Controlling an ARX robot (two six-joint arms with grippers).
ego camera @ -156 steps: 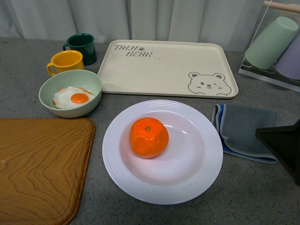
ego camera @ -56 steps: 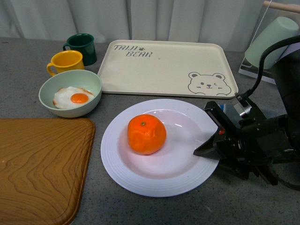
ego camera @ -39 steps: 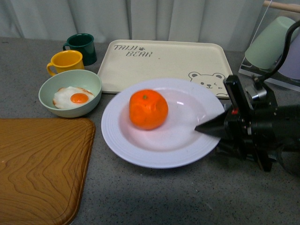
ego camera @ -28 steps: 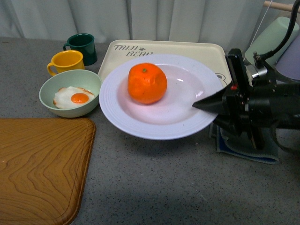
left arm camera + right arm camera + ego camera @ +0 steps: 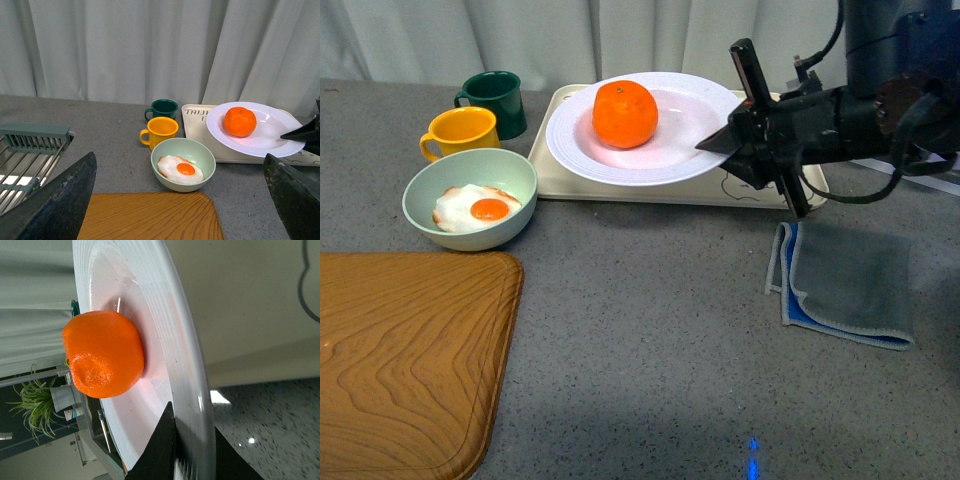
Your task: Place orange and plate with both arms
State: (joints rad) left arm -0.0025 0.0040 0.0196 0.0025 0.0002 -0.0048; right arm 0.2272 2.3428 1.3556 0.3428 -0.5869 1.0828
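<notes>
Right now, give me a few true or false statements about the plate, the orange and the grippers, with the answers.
1. The orange sits on the plate. True.
2. The plate hangs over the wooden board. False: it is over the cream tray.
3. The right gripper is shut on the plate's rim. True.
4. The left gripper holds the orange. False: its fingers are spread wide with nothing between them.
5. The egg lies in the green bowl. True.
</notes>
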